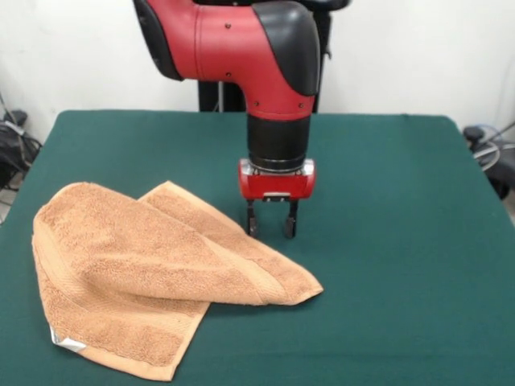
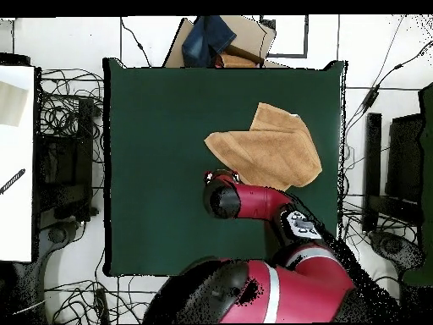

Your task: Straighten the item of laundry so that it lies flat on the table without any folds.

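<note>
Right now your towel (image 1: 153, 265) lies folded over itself on the counter (image 1: 386, 241), toward the front view's left and near edge; one layer drapes diagonally across another, and a corner points out to the right. A small white label (image 1: 66, 342) peeks from its lower left edge. From overhead, you see the towel (image 2: 269, 150) in the right half of the green cloth, with a flap doubled back along its upper side. Just behind the folded edge, the fingers (image 1: 270, 227) hang spread apart, gripping nothing, their tips just above or at the towel's far edge; you cannot tell whether they touch it. The red arm (image 2: 254, 201) reaches over the counter (image 2: 161, 169) from the base and covers part of the towel's near side overhead. Beyond the counter's far edge you have a cardboard box (image 2: 241, 38) with a blue cloth (image 2: 210, 38) on it, and cables (image 2: 68, 110) sprawl on the floor to either side.
</note>
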